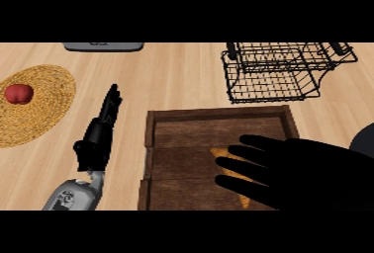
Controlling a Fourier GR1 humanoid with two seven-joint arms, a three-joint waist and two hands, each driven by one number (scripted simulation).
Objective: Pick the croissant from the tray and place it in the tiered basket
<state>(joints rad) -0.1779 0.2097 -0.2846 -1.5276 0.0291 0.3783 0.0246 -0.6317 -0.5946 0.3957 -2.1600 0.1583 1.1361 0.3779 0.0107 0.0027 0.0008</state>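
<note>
Over at 9 o'clock, one woven mat (44, 118) with one red apple (19, 93). One left hand (99, 136), fingers straight, beside one tray (219, 112). One golden croissant (223, 155) sits in the tray at 5 o'clock, mostly covered by the right hand (306, 173), fingers spread wide. One tiered basket (277, 74) at 1 o'clock.

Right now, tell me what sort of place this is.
Most likely a kitchen counter: a light wooden top carries a black wire tiered basket, a wooden tray with a croissant in it, and a woven mat holding a red apple.
</note>
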